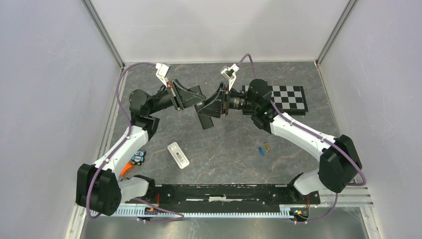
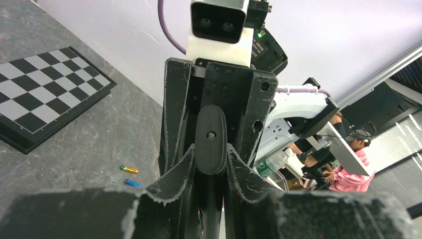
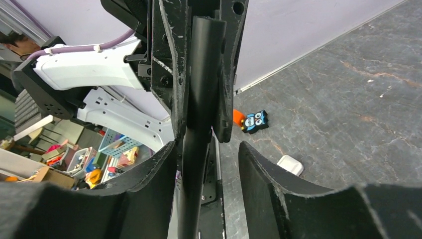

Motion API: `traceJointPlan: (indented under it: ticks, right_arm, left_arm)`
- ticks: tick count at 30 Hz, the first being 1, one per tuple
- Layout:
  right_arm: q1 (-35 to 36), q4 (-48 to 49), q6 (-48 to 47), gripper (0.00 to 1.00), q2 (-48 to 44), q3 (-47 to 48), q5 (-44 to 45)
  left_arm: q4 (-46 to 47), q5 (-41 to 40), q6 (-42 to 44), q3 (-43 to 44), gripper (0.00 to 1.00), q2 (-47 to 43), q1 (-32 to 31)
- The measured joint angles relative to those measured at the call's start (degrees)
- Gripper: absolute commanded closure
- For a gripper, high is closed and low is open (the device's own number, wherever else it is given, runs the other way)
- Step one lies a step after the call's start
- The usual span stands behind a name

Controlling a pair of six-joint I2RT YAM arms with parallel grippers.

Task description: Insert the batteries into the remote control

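left gripper clamps the black remote (held aloft), right gripper part-open around it.

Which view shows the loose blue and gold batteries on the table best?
Left wrist: the blue battery and gold battery lie apart, colours clear. Top external shows them as tiny specks right of centre. Right wrist does not show them.

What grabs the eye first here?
The two grippers meet nose to nose above mid-table: the left gripper is clamped on a black remote, and the right gripper is open around it. A blue battery and a gold battery lie on the table, right side.
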Motion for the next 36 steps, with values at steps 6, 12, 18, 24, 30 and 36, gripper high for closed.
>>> traceJointPlan:
  ticks: [6, 12, 18, 24, 30, 36]
  right_arm:
    - [0.0, 4.8, 3.5, 0.72, 0.5, -1.9, -0.9]
    - [0.1, 7.9, 6.7, 1.0, 0.5, -3.4, -1.1]
    - [0.1, 3.1, 2.5, 1.0, 0.5, -3.3, 2.6]
    - [0.9, -14.7, -9.7, 1.0, 0.6, -3.2, 22.6]
    - [2.1, -28.7, -19.1, 1.0, 6.3, -3.1, 50.0]
    - [2.3, -36.9, -23.1, 1.0, 16.7, -1.9, 64.3]
  left_arm:
    - [-0.8, -1.0, 1.0, 0.0, 0.88, -0.8, 0.0]
    - [-2.4, -1.2, 2.4, 0.0, 0.41, -1.4, 0.0]
    - [-15.8, -8.8, 9.8, 0.1, 0.0, -5.9, -0.1]
    - [-39.9, -36.0, 22.4, -1.9, 0.0, -14.7, -0.2]
    - [-62.0, -59.3, 23.7, -3.7, 0.0, -14.7, -0.2]
    - [-74.6, -65.8, 22.7, -4.3, 0.0, -11.7, -0.1]
